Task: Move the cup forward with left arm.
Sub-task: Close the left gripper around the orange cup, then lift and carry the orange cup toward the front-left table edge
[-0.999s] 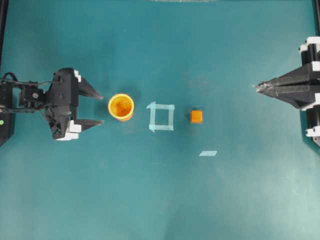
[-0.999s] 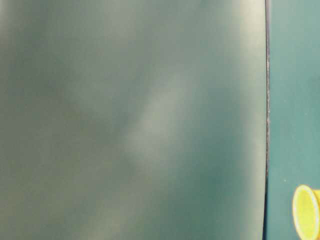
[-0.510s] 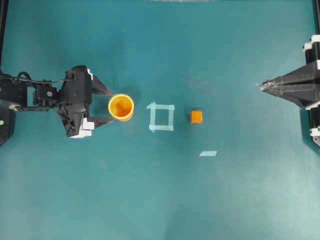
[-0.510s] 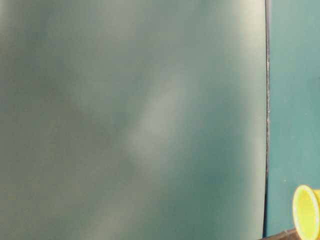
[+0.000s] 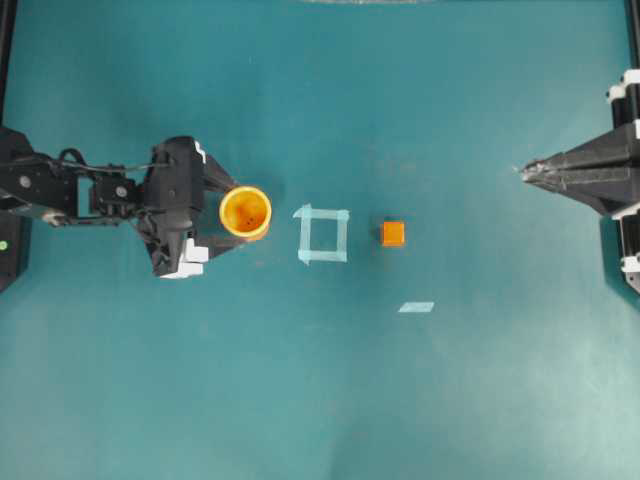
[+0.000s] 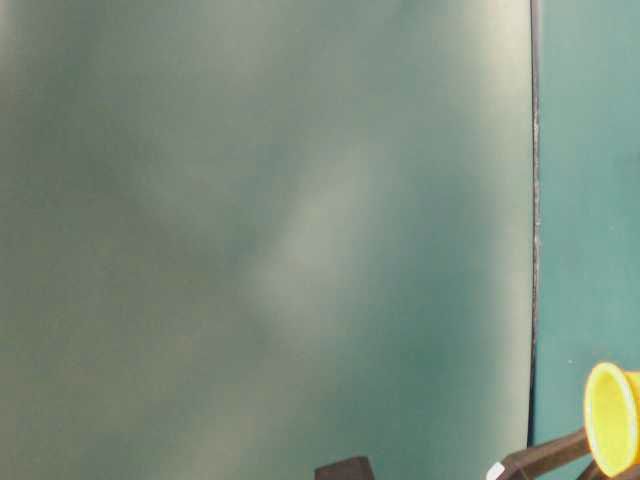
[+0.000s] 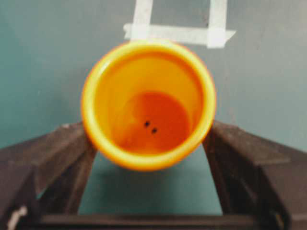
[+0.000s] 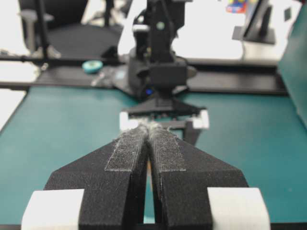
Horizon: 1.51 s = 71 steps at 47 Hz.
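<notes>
Since a second before, the black left gripper (image 5: 222, 215) slid up until its wide-apart fingers sat on both sides of the small round yellow-orange plastic cup (image 5: 245, 212). Nothing squeezed it yet. It stood just beside the pale tape square (image 5: 323, 233), pushed slightly forward.

Orange cup (image 7: 148, 103) upright between spread left pincer (image 7: 148, 158) fingers (image 7: 62, 158), tape square (image 7: 180, 28) beyond

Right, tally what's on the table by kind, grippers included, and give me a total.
Cups: 1, the yellow-orange cup
Cubes: 1, the small orange cube
Tape marks: 2, the tape square and the loose tape strip
Grippers: 2, the left gripper and the right gripper
Total: 6
</notes>
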Each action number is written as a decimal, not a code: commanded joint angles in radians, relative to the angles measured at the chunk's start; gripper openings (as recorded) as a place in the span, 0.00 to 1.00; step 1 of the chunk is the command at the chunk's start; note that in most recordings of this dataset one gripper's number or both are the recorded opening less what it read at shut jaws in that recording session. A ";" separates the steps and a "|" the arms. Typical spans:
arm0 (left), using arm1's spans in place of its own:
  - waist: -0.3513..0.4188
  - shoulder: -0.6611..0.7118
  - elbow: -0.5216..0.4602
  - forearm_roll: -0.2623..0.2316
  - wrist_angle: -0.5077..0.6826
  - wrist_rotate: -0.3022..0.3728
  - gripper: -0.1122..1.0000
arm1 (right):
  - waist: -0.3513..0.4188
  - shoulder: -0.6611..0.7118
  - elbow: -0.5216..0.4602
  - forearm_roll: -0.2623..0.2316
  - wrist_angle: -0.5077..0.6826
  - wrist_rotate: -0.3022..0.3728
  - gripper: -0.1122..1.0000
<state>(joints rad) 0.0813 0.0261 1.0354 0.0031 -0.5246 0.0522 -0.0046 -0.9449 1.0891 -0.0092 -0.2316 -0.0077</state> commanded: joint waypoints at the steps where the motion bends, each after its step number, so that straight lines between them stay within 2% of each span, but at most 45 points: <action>1: -0.014 0.005 -0.025 0.003 -0.017 0.002 0.81 | -0.002 0.003 -0.034 -0.002 -0.003 0.000 0.10; 26: -0.032 0.032 -0.049 0.003 -0.046 0.002 0.80 | -0.002 0.003 -0.034 0.000 -0.003 0.000 0.10; 38: -0.034 0.028 -0.052 0.003 -0.046 0.002 0.68 | -0.002 0.003 -0.035 -0.002 -0.003 0.002 0.10; 71: -0.078 -0.008 -0.046 0.003 -0.086 0.000 0.68 | -0.002 0.003 -0.035 -0.002 -0.003 0.002 0.10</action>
<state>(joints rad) 0.0169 0.0445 0.9940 0.0046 -0.5998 0.0537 -0.0046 -0.9449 1.0861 -0.0092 -0.2316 -0.0077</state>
